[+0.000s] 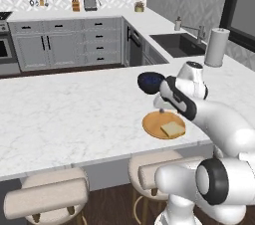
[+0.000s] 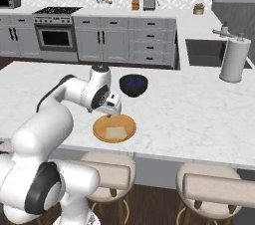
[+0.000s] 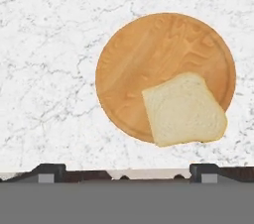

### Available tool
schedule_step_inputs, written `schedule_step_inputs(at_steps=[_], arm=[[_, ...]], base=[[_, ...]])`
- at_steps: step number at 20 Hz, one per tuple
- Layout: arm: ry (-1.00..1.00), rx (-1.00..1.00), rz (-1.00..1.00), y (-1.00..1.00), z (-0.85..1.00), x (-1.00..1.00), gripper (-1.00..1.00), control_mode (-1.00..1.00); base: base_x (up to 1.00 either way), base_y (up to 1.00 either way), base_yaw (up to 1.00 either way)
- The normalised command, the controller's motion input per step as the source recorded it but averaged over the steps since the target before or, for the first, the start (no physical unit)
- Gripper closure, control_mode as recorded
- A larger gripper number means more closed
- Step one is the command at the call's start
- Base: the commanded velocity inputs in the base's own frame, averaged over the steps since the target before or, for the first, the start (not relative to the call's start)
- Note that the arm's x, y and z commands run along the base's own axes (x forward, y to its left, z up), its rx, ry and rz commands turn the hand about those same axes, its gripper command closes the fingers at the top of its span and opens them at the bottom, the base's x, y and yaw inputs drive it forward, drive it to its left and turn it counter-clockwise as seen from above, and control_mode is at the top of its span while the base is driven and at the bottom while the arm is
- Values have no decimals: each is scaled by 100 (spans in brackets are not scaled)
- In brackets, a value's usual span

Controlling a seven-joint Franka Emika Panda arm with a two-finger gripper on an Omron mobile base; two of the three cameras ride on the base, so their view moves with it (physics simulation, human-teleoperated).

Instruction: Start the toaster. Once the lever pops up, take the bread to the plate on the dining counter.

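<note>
Bread (image 3: 183, 109) lies flat on the plate (image 3: 144, 54), at the side nearest the counter's front edge, one corner hanging just past the rim. It is a pale tan slice, roughly square with one rounded side and a slightly darker crust line, much smaller than the plate beneath it. Nothing grips it: in the hand view the two dark fingertips stand far apart at the bottom, wide open and empty, with the slice between and beyond them.

Judged from this, the delivery looks done. The slice is on the plate, the plate is on the dining counter (image 1: 74, 109), and the gripper (image 2: 112, 108) hovers well above the plate, apart from the bread. What seems left is little more than drawing the arm clear. Whether the toaster was run cannot be told from here.

The plate itself is round, orange-brown with a wood-like grain, and sits close to the overhanging front edge, above the padded stools (image 1: 47, 191). Just beyond it on the marble stands a dark blue bowl (image 2: 133, 85). Farther off to the right a paper towel roll (image 2: 234, 58) stands upright near the sink (image 2: 209, 52), and grey cabinets (image 2: 124, 40) with a stove (image 2: 55, 32) line the back wall.
</note>
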Motion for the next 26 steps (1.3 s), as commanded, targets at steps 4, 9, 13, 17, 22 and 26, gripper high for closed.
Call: schedule_step_inputs(at_steps=[4,9,13,17,22,26], arm=[[2,-15,0,29,21,-33,-100,-100],[0,-5,0,0,39,-41,-100,-100],[0,-1,-2,-5,46,-57,-100,-100],[0,0,0,-8,55,-65,-100,-100],[0,0,0,-2,53,-67,-100,-100],[0,0,0,-8,43,-68,-100,-100]], base=[[0,0,0],[0,0,0],[0,0,0],[0,0,0],[0,0,0],[0,0,0]])
